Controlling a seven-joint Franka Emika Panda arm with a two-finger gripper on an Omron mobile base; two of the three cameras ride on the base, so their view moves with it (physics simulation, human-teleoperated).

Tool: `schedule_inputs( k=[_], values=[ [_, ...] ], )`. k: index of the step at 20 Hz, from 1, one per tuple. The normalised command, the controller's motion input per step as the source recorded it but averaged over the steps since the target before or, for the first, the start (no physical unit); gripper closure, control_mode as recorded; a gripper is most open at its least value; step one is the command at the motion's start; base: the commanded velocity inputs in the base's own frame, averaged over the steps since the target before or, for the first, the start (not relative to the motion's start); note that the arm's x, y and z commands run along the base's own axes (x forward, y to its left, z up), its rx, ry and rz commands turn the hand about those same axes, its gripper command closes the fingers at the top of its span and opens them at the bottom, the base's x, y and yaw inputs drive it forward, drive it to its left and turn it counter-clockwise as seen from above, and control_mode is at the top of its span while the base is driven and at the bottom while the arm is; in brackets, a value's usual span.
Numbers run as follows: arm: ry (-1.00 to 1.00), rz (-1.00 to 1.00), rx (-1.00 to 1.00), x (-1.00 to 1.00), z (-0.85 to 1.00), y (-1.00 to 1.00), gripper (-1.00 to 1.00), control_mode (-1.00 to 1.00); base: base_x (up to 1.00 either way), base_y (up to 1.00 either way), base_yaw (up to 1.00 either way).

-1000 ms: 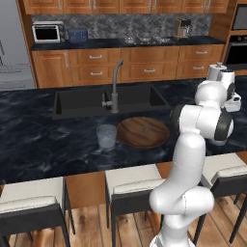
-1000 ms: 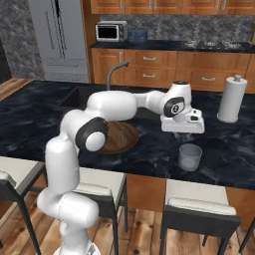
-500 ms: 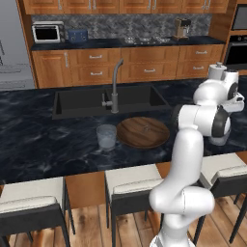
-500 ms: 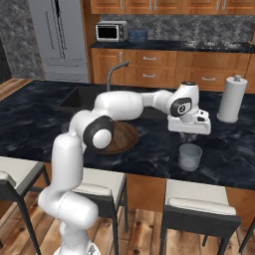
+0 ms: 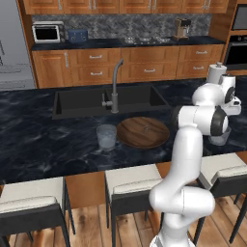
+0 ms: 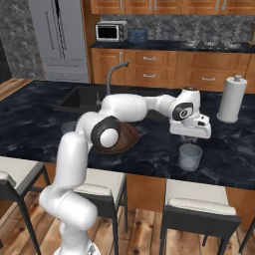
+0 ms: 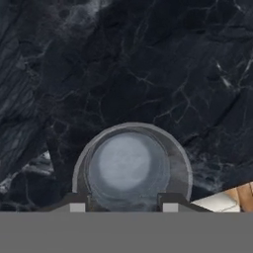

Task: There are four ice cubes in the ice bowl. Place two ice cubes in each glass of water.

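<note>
Left base view: one glass of water stands just beside the wooden ice bowl on the dark marble counter.

Right base view: the gripper hangs over the second tumbler near the counter's front edge.

Hand view: that tumbler sits directly below; fingertips stand apart, though whether they hold an ice cube cannot be told. No cubes are discernible, so progress seems uncertain.

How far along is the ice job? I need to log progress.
Done: I cannot tell; no ice cubes are discernible in either tumbler or in the wooden bowl. In hand: the pincer hovers directly above the right tumbler, whose mouth sits between the fingertips in the hand view; whether it holds a cube is unclear. Left: likely the left tumbler beside the bowl.
</note>
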Motion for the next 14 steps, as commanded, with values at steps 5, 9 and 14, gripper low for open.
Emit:
schedule_inputs(
  k=[5, 9, 14],
  values=[
    [-0.01, -0.04, 0.0, 0.11, -0.18, -0.16, 1.0, -1.0, 0.0, 0.0, 0.0],
    [-0.03, -0.04, 0.0, 0.14, -0.1, -0.13, 1.0, -1.0, 0.0, 0.0, 0.0],
    [-0.06, -0.04, 0.0, 0.11, -0.09, -0.03, 1.0, -1.0, 0.0, 0.0, 0.0]
  ],
)
